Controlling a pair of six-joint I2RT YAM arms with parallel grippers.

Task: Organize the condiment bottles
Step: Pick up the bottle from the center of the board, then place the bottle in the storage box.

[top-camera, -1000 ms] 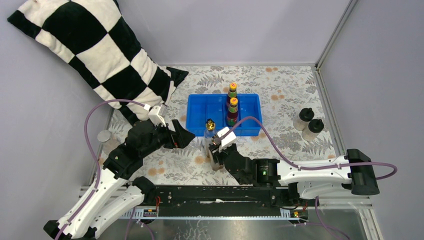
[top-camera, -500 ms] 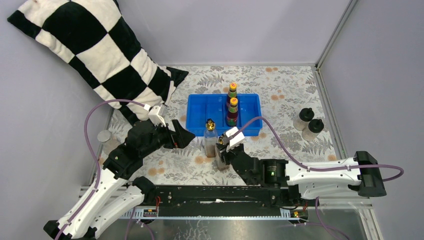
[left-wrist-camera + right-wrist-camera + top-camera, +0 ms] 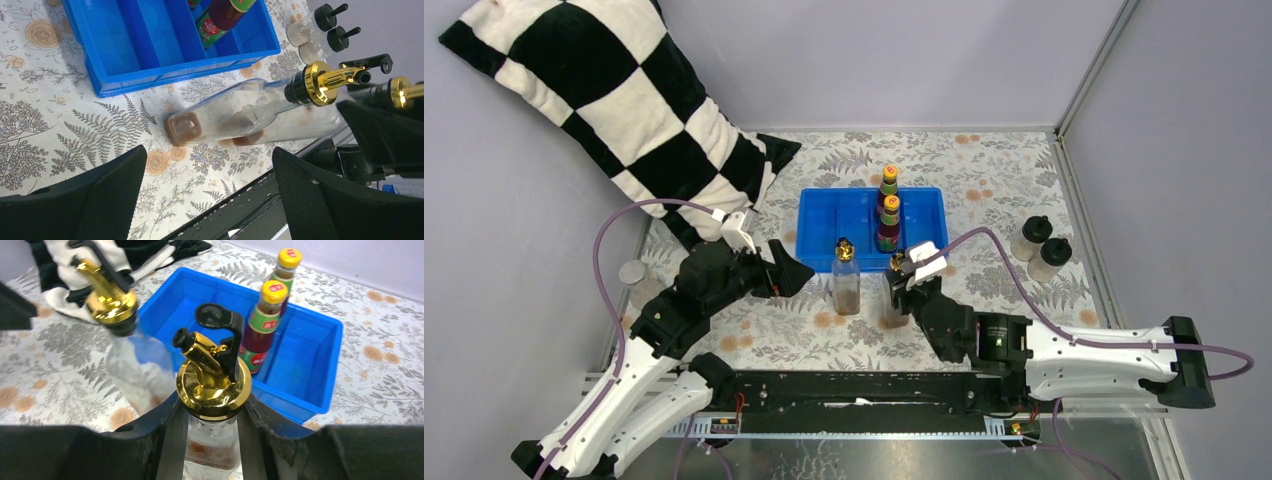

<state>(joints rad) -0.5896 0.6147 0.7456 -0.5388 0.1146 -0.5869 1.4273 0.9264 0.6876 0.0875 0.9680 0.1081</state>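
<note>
My right gripper point(image 3: 902, 296) is shut on the neck of a clear gold-spouted bottle point(image 3: 893, 290), held upright just in front of the blue tray point(image 3: 824, 232); the wrist view shows its gold cap point(image 3: 212, 385) between my fingers point(image 3: 170, 437). The second gold-spouted bottle point(image 3: 846, 280) stands on the mat to its left and shows in the left wrist view point(image 3: 235, 117). My left gripper point(image 3: 792, 272) is open and empty, left of that bottle. Two yellow-capped bottles point(image 3: 889, 205) stand in the tray. Two black-capped shakers point(image 3: 1041, 247) stand at the right. One silver-lidded jar point(image 3: 632, 272) stands at the far left; the other is hidden.
A black-and-white checked pillow point(image 3: 604, 100) lies at the back left, reaching almost to the tray's left end. The tray's left and middle compartments point(image 3: 150, 35) hold nothing. Grey walls close the table on three sides. A black rail point(image 3: 854, 390) runs along the near edge.
My right gripper has carried its gold-spouted bottle to the right and slightly away from me, apart from the standing one. The left arm has not moved.
</note>
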